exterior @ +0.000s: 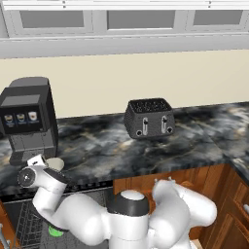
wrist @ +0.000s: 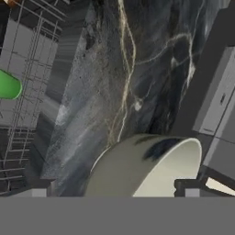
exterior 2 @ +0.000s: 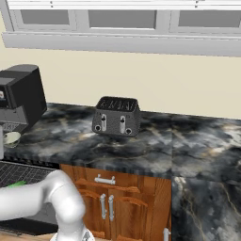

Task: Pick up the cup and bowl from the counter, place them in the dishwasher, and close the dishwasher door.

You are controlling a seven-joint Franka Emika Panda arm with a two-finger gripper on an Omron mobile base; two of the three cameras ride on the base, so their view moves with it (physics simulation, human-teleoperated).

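Marbled black counter carries one round cream bowl; one green cup lies on wire rack; my tool gapes apart

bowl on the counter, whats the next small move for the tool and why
Probably ease the tool down over the bowl and close on its rim. The jaws stand open with the bowl right at the fingertips, still on the counter by the coffee machine, while the cup already lies in the dishwasher rack.
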